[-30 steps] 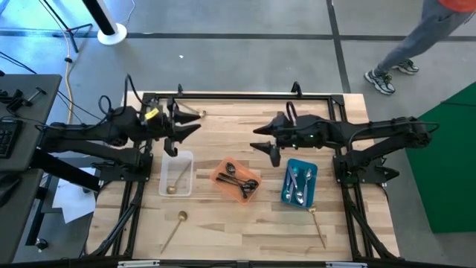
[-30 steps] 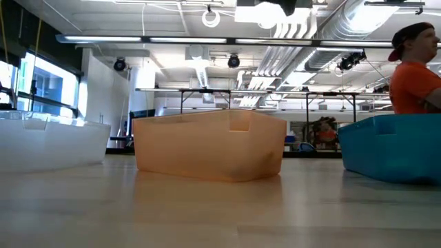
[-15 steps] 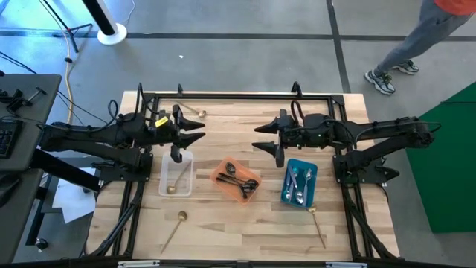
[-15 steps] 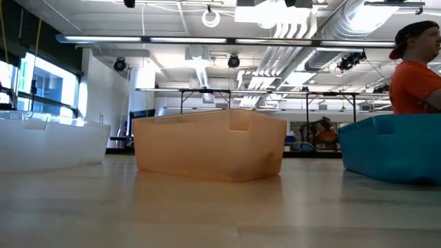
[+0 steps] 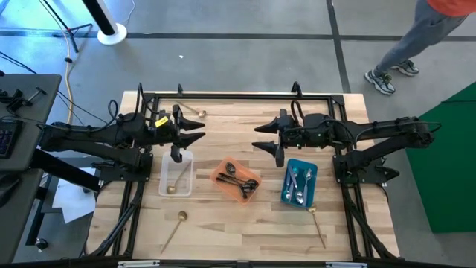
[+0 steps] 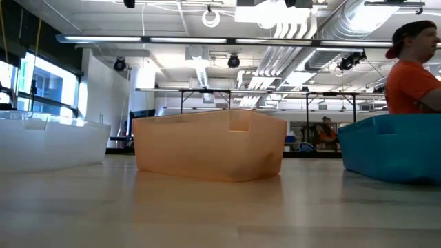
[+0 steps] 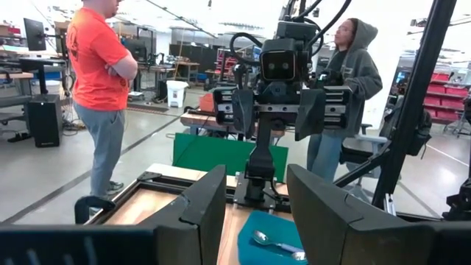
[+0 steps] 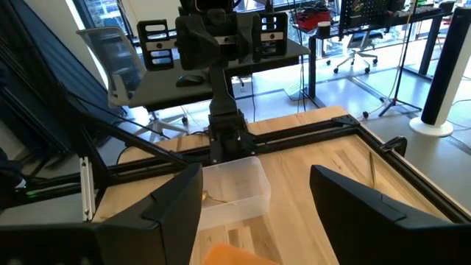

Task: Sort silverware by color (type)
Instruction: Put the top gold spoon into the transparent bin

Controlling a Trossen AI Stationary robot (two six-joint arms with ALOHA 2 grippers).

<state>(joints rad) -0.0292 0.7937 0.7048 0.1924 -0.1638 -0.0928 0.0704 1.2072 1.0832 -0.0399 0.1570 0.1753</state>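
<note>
Three trays stand in a row: a clear tray [image 5: 176, 173] with a gold spoon [image 5: 173, 186], an orange tray [image 5: 238, 179] with black spoons [image 5: 242, 183], and a blue tray [image 5: 300, 182] with silver spoons [image 5: 297, 186]. Gold spoons lie flat on the table near the front left [image 5: 173, 229], beside the blue tray [image 5: 317, 223] and at the far edge [image 5: 192, 112]. My left gripper [image 5: 202, 132] is open and empty above the table beyond the clear tray. My right gripper [image 5: 255, 138] is open and empty beyond the orange tray, facing the left one.
A black frame rail [image 5: 238, 95] runs along the table's far edge. People stand in the room beyond the table: one in an orange shirt [image 7: 99, 59] and one in a grey hoodie [image 7: 353, 73]. The low view shows the three trays [image 6: 210, 145] from the side.
My left gripper has gone a little toward the table's right and near edges and has come level, then held still. The spoons and trays have not moved.
</note>
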